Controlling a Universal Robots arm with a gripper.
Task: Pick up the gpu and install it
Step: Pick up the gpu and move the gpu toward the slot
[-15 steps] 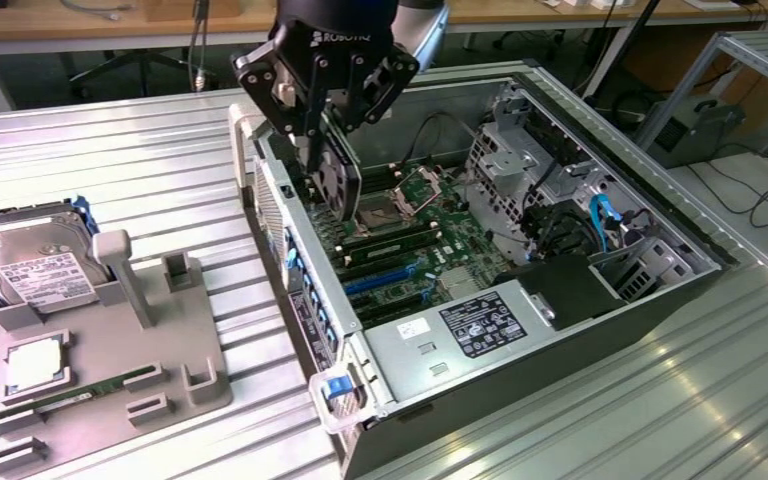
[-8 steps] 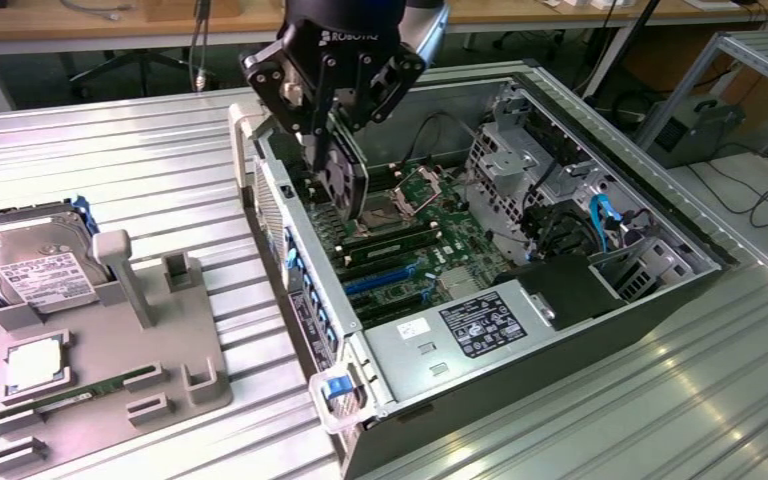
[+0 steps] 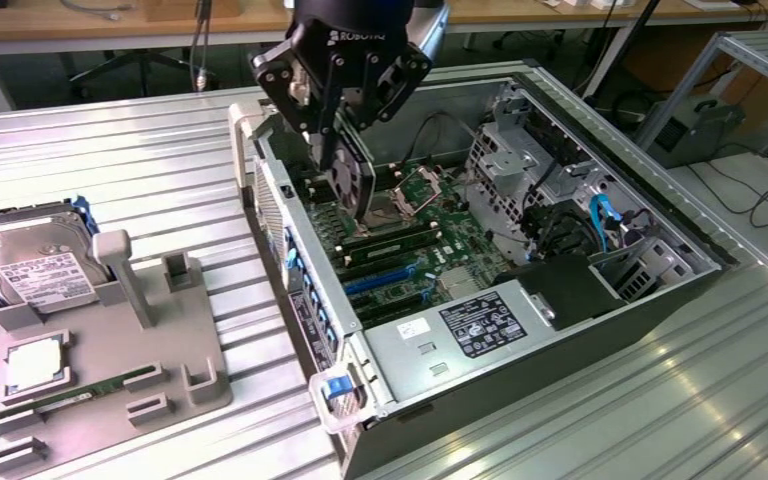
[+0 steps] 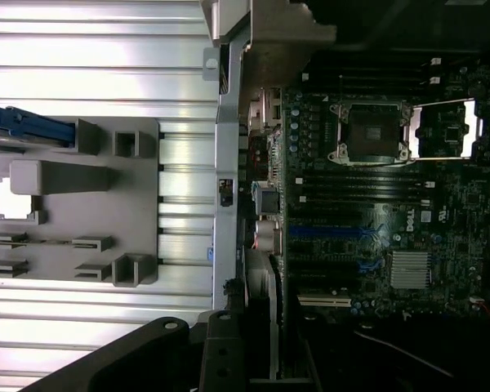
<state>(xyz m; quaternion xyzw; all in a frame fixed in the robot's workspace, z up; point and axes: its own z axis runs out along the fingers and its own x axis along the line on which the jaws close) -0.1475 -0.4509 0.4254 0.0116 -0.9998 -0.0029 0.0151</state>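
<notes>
My gripper (image 3: 332, 135) is shut on the gpu (image 3: 345, 178), a thin card with a black round fan on one face. The card hangs upright, edge down, inside the open computer case (image 3: 624, 150), near the case's wall on the exterior view's left. Its lower edge is still well above the motherboard (image 3: 444, 240) and the slots beside the CPU socket (image 3: 418, 185); it does not touch them. In the wrist view the gpu (image 4: 268, 314) shows edge-on with its silver bracket, reaching out from the dark gripper (image 4: 229, 359) beside the motherboard (image 4: 376, 212) and its blue slots (image 4: 335, 233).
A grey parts holder (image 3: 104, 350) lies on the ribbed metal table at the exterior view's left, with a hard drive (image 3: 31, 265), a memory stick (image 3: 77, 393) and a processor (image 3: 35, 365). Inside the case are a labelled power supply (image 3: 478, 325), a drive cage (image 3: 504, 150) and cables (image 3: 598, 220).
</notes>
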